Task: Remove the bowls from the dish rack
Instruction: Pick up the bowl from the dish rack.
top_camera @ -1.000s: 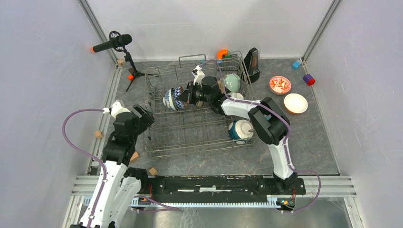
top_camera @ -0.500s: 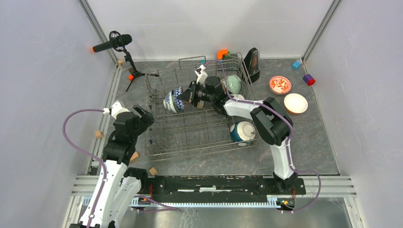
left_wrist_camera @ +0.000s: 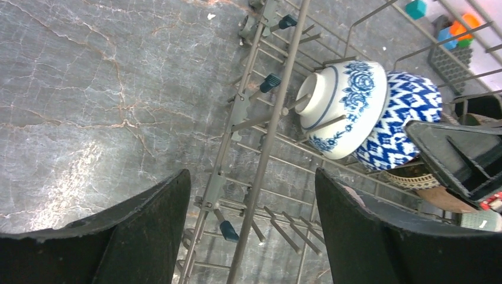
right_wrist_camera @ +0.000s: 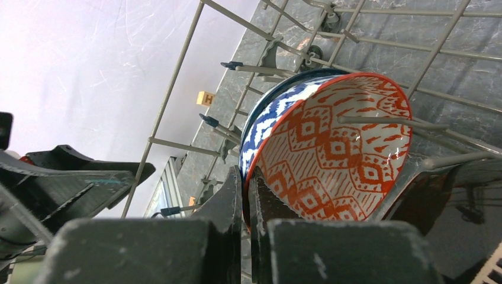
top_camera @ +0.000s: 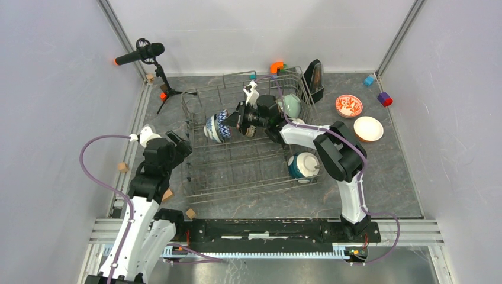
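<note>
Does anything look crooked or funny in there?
Yes: the dish rack sits crooked on the table, its sides slanted against the table's edges. Nothing looks spilled or broken.

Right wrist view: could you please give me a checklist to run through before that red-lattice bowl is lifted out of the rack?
1. Right gripper shut on red-lattice bowl rim: ok.
2. Bowl clear of the rack: not ok, a tine crosses its mouth.
3. Floral bowl apart from it: not ok, close against it.
4. Left gripper open, empty: ok.
5. Bare table for set-down: ok.
</note>
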